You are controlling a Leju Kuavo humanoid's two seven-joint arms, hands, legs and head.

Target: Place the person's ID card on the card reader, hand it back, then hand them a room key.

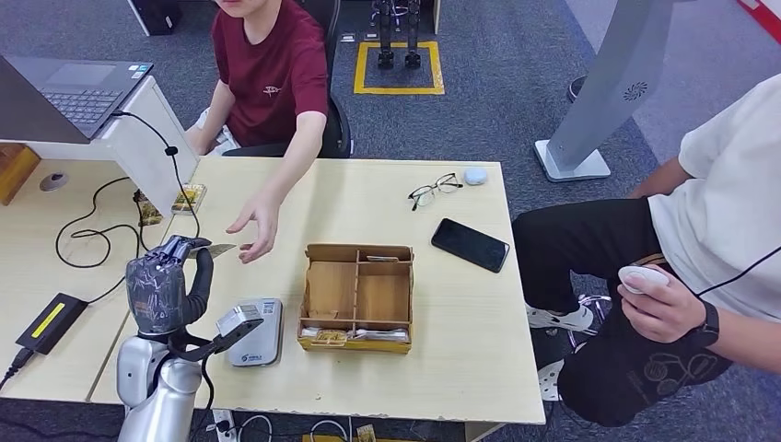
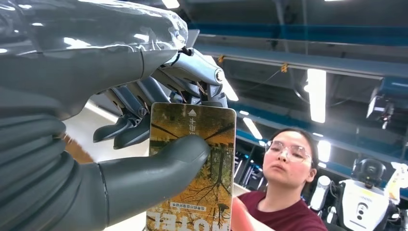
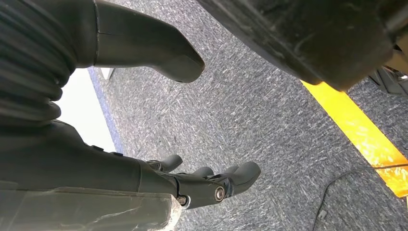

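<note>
I see my left robot hand (image 1: pixel 168 285) raised upright on its silver arm, thumb pressing a card (image 2: pixel 192 168) against the fingers (image 2: pixel 130 127). My right robot hand (image 3: pixel 192 185) hangs low, fingers apart, holding nothing.

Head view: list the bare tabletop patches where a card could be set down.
Bare: between the cardboard organizer and the glasses; below the phone. Crowded: around the card reader, where the left hand and the person's hand meet.

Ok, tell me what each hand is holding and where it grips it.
The left hand pinches a hotel key card, thumb pressed on its printed face, fingers behind its top edge. The right hand holds nothing, fingers apart above the carpet.
</note>
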